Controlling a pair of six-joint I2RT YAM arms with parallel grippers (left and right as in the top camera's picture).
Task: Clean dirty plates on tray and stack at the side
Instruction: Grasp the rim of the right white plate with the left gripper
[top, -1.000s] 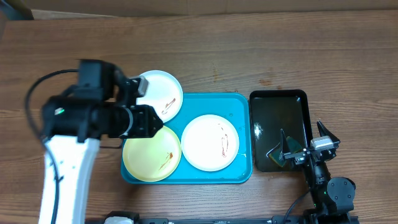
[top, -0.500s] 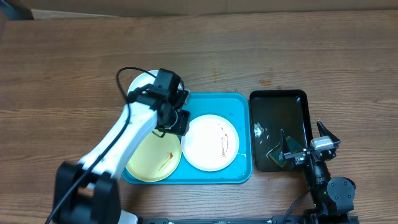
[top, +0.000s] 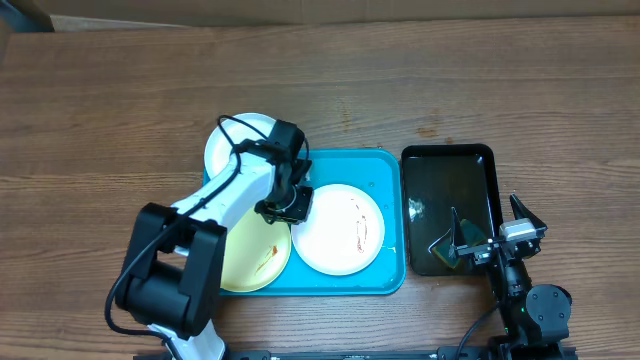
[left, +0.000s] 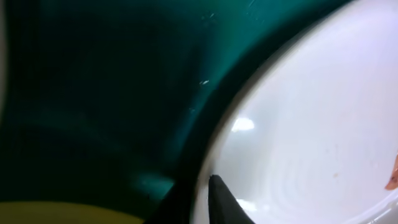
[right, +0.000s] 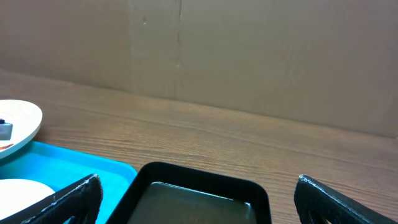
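Note:
The turquoise tray (top: 372, 157) holds a white plate (top: 340, 230) with a brown smear and a pale yellow plate (top: 255, 258). A second white plate (top: 238, 145) rests partly on the tray's far left rim. My left gripper (top: 285, 205) is down at the left edge of the white plate in the tray. In the left wrist view one dark fingertip (left: 217, 198) lies just inside that plate's rim (left: 298, 143); the other finger is hidden. My right gripper (top: 490, 240) is open and empty over the black tray (top: 450, 200).
The black tray stands right of the turquoise tray and shows between my right fingers (right: 211, 202) in the right wrist view. Bare wood table lies all around. A cardboard wall runs along the far side (right: 249, 56).
My left arm has swung from the table's left side over the tray and dropped its gripper to the white plate's left rim. The right arm has not moved.

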